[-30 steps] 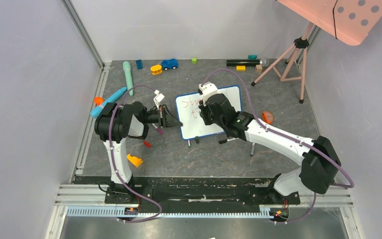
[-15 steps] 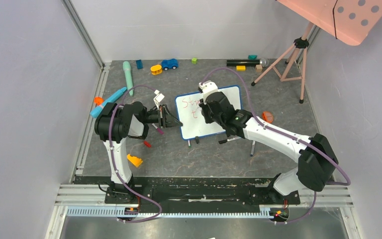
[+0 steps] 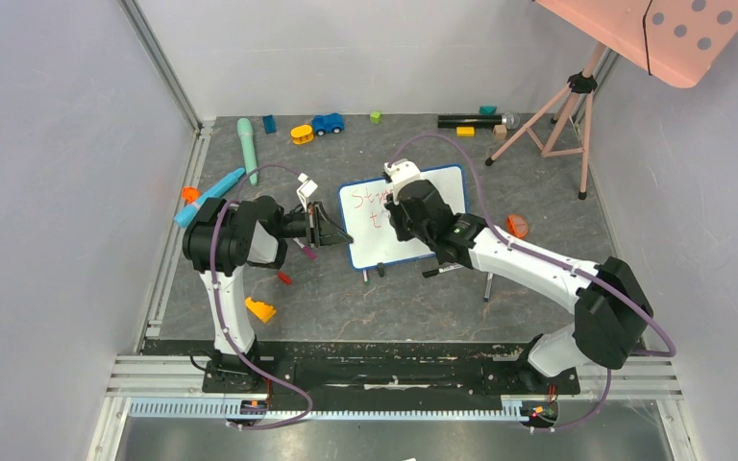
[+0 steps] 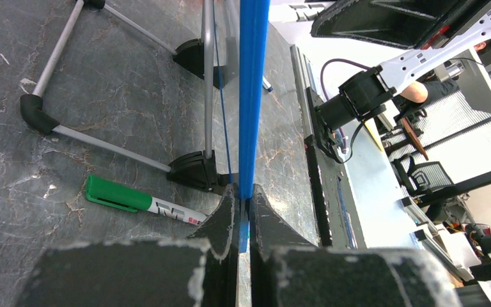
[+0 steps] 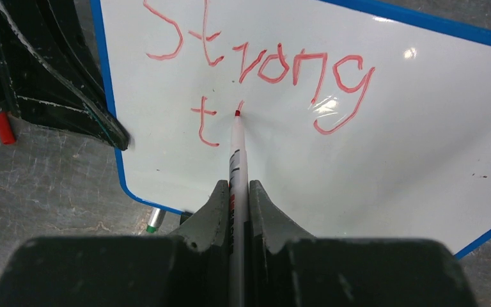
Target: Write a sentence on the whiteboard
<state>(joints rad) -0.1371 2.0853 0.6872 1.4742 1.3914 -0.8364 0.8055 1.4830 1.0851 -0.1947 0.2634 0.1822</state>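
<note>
Right gripper (image 5: 240,190) just over whiteboard (image 5: 396,147), marker (image 5: 236,144) tip against it.

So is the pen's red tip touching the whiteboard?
Touching. The right wrist view shows the pen tip meeting the whiteboard where a red stroke ends.

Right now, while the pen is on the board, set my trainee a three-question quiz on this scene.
1. True or false: the left tool is shut on the blue edge of the whiteboard.
2. The finished top word of the writing reads: A) Strong B) Steady C) Through.
3. Fill in: the right tool holds a ____ marker, tip touching the board.
Key: 1 true; 2 A; 3 red.
</note>
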